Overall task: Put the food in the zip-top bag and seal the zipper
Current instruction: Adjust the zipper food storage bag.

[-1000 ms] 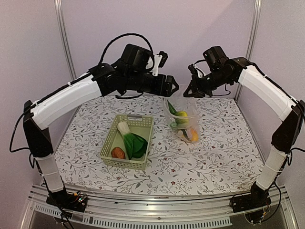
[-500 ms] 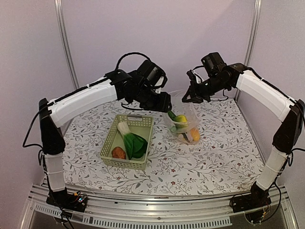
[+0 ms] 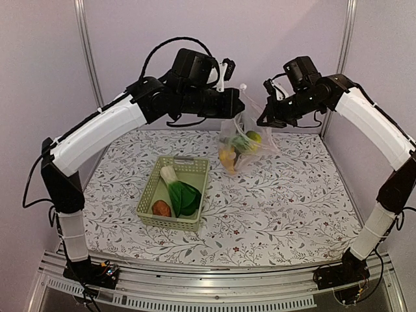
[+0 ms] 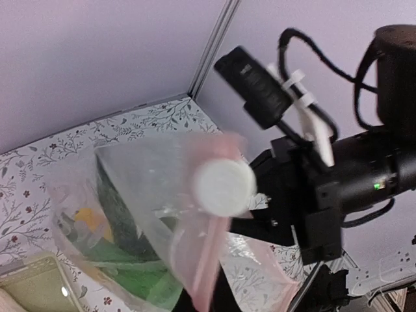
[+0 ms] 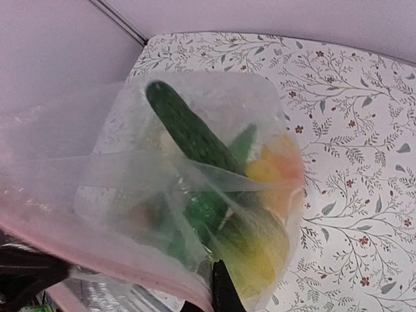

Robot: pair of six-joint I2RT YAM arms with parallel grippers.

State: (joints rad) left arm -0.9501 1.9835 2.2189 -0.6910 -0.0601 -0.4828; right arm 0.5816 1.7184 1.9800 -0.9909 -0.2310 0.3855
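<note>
The zip-top bag [image 3: 239,140] hangs above the table between both arms. My left gripper [image 3: 238,105] is shut on its mouth edge, and my right gripper [image 3: 262,121] is shut on the other side. The pink zipper [image 4: 209,257] runs down into my left gripper [image 4: 205,300], with a white round knob [image 4: 224,186] in front of it. Inside the bag [image 5: 195,182] lie a cucumber [image 5: 188,130], an orange fruit [image 5: 281,162] and a yellow-green fruit [image 5: 260,250]. My right gripper [image 5: 221,296] pinches the plastic by the zipper [image 5: 97,260]. Bok choy [image 3: 181,192] and a reddish-brown piece [image 3: 160,208] lie in the basket.
The pale green lattice basket [image 3: 170,225] stands left of centre on the flowered tablecloth [image 3: 292,208]. Purple walls with metal posts [image 3: 88,58] close in the back and sides. Through the left wrist view the right arm's black wrist [image 4: 325,188] is close behind the bag.
My left gripper has shut on the bag's mouth edge. Both arms have risen, lifting the bag off the table, and its contents have swung left.
</note>
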